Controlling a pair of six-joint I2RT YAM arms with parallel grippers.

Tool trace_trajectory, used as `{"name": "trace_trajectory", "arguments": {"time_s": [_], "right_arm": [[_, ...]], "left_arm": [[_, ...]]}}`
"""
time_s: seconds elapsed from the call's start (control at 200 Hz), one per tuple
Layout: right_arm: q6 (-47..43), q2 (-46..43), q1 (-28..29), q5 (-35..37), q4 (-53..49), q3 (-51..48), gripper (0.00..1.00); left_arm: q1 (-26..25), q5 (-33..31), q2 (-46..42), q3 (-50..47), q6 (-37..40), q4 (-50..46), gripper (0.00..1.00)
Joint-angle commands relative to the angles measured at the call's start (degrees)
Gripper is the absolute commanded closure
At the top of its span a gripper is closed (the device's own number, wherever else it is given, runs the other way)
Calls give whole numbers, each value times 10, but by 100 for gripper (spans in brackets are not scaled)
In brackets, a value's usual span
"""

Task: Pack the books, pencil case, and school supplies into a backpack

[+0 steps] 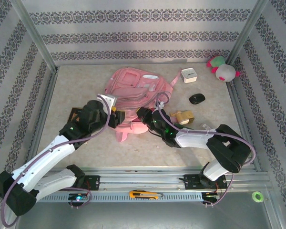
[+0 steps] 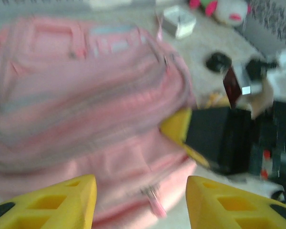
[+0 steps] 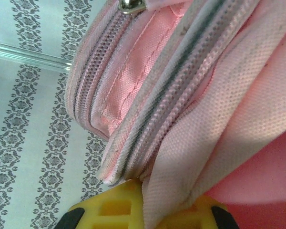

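Note:
The pink backpack [image 1: 133,88] lies flat in the middle of the table. Its near edge is bunched between my two grippers. My right gripper [image 1: 142,114] is shut on a fold of the backpack's fabric [image 3: 181,157] beside a zip, and the cloth runs down between its yellow fingers [image 3: 114,210]. My left gripper [image 1: 115,116] hovers over the backpack's [image 2: 86,95] near edge. Its jaws stand open, with a small pink zip pull [image 2: 157,202] lying between them, untouched. The left wrist view is blurred. Books and pencil case are out of view.
A white box [image 1: 188,75], a black mouse [image 1: 197,98] and a brown cardboard piece [image 1: 183,117] lie right of the backpack. A plush toy [image 1: 222,69] sits in the far right corner. A dark flat thing [image 1: 76,114] is half hidden under my left arm. A box cutter [image 1: 145,194] rests on the front rail.

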Motion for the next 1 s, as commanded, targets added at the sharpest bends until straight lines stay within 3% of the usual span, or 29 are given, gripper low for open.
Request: {"name": "trace_trajectory", "arguments": {"time_s": [0.0, 0.22, 0.809, 0.889, 0.994], "right_arm": [[-7, 8, 9, 16, 77, 33, 100], [-12, 15, 13, 9, 88, 43, 100], [-5, 13, 13, -14, 95, 47, 100], [-7, 9, 13, -19, 94, 46, 100], [-8, 5, 12, -22, 93, 41, 100]], "left_arm": [[-52, -53, 14, -24, -117, -66, 49], [-98, -82, 83, -28, -152, -28, 48], [-98, -149, 193, -34, -153, 78, 60], [-98, -158, 204, -33, -154, 82, 68], [-97, -170, 212, -29, -147, 77, 89]]}}
